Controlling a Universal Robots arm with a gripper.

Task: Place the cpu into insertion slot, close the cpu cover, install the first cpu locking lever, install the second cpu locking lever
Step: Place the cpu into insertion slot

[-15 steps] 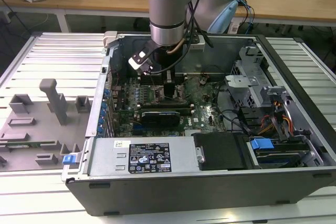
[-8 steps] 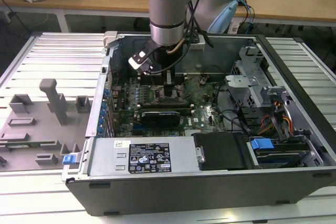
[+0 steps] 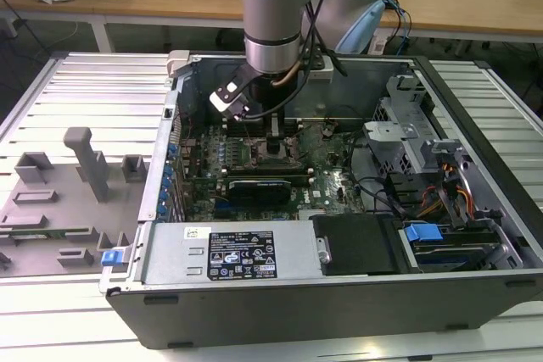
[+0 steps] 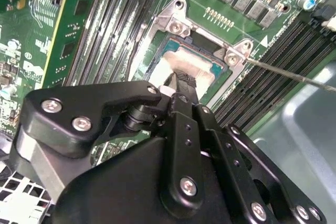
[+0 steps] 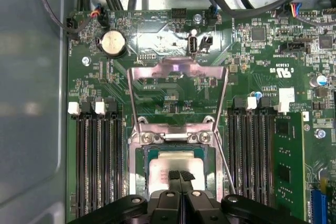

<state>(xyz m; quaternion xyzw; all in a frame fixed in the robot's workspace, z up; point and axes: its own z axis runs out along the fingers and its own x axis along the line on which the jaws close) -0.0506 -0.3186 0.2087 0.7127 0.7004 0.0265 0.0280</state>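
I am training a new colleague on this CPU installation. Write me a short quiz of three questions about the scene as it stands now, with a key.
1. True or false: the cpu cover is closed over the cpu.
2. Where does the cpu lie? A) in the insertion slot B) hanging in the air C) on the floor
3. Fill in: the end effector is nearest to the ____.

Key: 1 false, it stands open; 2 A; 3 cpu.

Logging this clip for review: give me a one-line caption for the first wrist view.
Cover raised open, cpu lying in the slot, shut gripper on or just above it.
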